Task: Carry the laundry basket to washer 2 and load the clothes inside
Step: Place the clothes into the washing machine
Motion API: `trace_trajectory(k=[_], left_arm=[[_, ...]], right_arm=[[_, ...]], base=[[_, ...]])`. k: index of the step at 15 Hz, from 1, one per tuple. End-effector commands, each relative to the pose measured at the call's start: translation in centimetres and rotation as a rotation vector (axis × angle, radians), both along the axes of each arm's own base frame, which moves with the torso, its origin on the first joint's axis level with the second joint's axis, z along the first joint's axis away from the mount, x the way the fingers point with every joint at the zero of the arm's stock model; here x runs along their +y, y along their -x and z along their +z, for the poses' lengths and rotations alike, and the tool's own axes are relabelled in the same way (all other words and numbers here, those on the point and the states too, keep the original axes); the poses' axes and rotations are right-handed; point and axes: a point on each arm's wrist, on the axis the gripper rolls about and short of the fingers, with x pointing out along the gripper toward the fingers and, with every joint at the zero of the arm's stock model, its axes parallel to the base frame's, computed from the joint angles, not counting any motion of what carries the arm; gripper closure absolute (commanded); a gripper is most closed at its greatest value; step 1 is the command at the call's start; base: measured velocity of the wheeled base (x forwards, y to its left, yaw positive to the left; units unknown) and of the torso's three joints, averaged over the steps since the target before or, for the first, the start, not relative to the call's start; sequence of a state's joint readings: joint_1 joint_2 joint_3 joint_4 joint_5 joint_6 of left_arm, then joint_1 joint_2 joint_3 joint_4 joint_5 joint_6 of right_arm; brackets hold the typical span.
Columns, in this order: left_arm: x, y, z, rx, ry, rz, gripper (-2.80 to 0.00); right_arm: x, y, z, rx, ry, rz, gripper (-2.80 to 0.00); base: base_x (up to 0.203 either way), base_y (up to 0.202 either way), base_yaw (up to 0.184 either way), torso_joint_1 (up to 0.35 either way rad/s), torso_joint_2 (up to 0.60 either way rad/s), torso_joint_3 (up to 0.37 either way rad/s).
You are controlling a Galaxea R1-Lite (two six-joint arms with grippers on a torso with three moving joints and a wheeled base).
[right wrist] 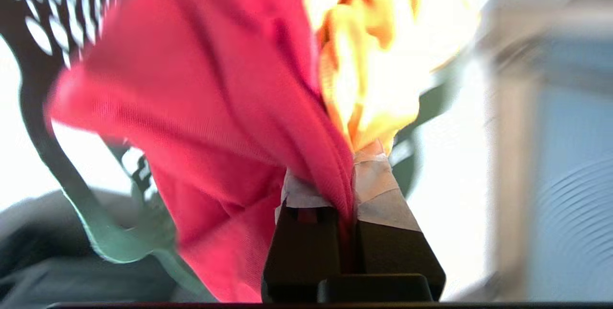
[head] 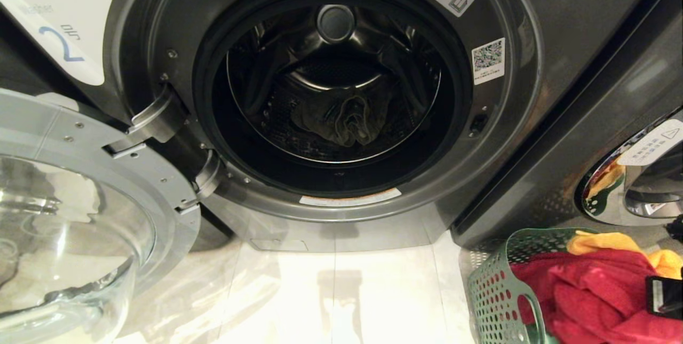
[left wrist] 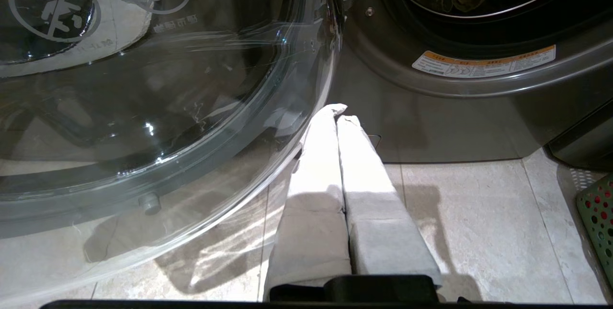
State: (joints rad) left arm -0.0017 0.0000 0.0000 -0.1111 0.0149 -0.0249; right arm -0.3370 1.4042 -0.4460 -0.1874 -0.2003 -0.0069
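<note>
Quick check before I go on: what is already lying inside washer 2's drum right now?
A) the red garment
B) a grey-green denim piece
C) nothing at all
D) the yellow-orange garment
B: a crumpled grey-green denim piece lies in the drum of washer 2, while the red garment and the yellow-orange garment are in the laundry basket, the red one pinched in the right gripper.

blue "2" on white label (head: pixel 64 18), washer 2 (head: pixel 560 40) | QR sticker (head: pixel 488 60) by door opening

Red garment (right wrist: pixel 201 108) (green perforated basket (head: pixel 493 290))
</note>
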Motion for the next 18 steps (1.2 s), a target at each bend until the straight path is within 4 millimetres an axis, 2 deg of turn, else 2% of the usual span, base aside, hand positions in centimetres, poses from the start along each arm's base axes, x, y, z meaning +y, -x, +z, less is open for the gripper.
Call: trace_trajectory(k=[1, 4, 7, 9, 13, 18], left_arm=[[0.0, -0.3, -1.1, 0.041, 0.001, 0.001, 0.00], [0.0, -0.3, -1.1, 0.041, 0.001, 0.001, 0.00], [0.0, -0.3, -1.1, 0.041, 0.000, 0.001, 0.00], [0.0, -0.3, -1.1, 0.041, 0.001, 0.001, 0.00], [0.0, -0.3, -1.1, 0.041, 0.001, 0.001, 0.00], [0.0, -0.3, -1.1, 0.041, 0.001, 0.001, 0.00]], right_arm=[[1.4, 4.1, 4.7, -0.211, 0.185, 0.042, 0.00], [2.7, 6.8, 9.1, -0.353, 0.359, 0.172, 0.00], [4.8, 9.0, 12.5, -0.434, 0.364, 0.375, 0.00], [5.9, 9.7, 13.9, -0.471, 0.328, 0.524, 0.00], [8.1, 9.8, 15.2, -0.526, 0.254, 0.820, 0.00], [12.0, 8.3, 16.8, -0.558, 0.131, 1.139, 0.00]], base=[[0.000, 0.000, 0.000, 0.000, 0.00, 0.000], [0.000, 0.000, 0.000, 0.000, 0.00, 0.000], [0.000, 0.000, 0.000, 0.000, 0.00, 0.000], [0.000, 0.000, 0.000, 0.000, 0.00, 0.000], [0.000, 0.000, 0.000, 0.000, 0.00, 0.000], [0.000, 0.000, 0.000, 0.000, 0.00, 0.000]])
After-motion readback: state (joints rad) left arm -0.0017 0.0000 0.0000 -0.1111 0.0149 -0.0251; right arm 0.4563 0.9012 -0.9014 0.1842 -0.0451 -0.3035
